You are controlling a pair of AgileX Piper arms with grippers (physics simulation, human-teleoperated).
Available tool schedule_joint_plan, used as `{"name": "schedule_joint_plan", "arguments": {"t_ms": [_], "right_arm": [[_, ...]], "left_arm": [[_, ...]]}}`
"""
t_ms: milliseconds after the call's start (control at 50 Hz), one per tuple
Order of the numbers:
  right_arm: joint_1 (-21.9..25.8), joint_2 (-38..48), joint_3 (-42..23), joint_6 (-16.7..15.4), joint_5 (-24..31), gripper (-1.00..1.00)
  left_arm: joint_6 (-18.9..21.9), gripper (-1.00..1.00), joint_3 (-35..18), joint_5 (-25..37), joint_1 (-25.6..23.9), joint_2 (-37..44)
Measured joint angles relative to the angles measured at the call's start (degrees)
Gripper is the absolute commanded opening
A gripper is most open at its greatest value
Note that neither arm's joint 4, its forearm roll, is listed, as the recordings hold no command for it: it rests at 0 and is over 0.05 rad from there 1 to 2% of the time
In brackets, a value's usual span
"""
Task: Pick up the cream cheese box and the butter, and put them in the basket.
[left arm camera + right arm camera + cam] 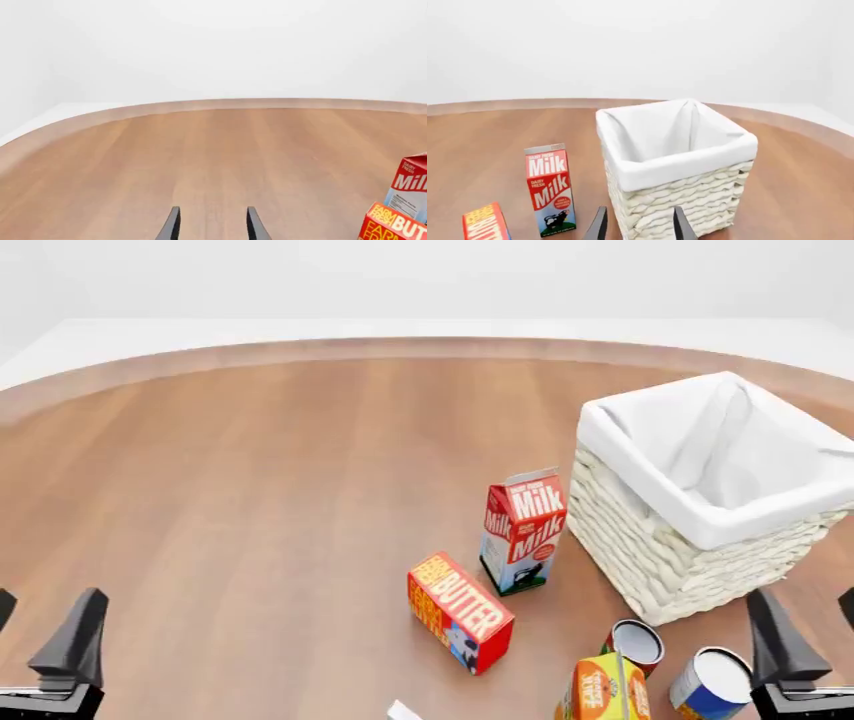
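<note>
Both grippers' fingers (172, 225) apart, empty; butter (461, 611) between arms, beside basket (667, 560).

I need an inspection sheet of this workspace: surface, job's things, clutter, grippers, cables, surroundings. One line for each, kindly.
Surface: brown wooden table, curved far edge.
Job's things: red-and-orange butter carton lying flat; whitish wicker basket with white lining, nothing seen inside; small whitish corner at the near edge, perhaps the cream cheese box.
Clutter: upright red-and-white milk carton between butter and basket; orange juice carton; two tins.
Grippers: left gripper and right gripper, jaws open, holding nothing.
Cables: nothing seen.
Surroundings: plain white.
</note>
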Motion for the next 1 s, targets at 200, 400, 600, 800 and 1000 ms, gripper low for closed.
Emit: {"name": "schedule_joint_plan", "arguments": {"t_ms": [200,400,600,800,1000], "right_arm": [[1.27,0.11,-1.63,1.07,1.22,1.0],[5.28,4.14,-7.49,1.25,3.23,1.0],[13.9,12.04,-18.05,2.22,6.59,1.0],[21.41,20.89,-30.39,3.52,11.26,1.0],[28.0,28.97,-40.72,2.76,15.17,1.0]], "left_arm": [[0.0,1.0,-0.09,-0.04,0.0,0.16],[0.0,1.0,-0.13,-0.05,0.0,0.22],[0.0,1.0,-0.14,-0.06,0.0,0.24],[0.0,1.0,-0.15,-0.06,0.0,0.25],[0.0,1.0,-0.15,-0.06,0.0,0.25]]}}
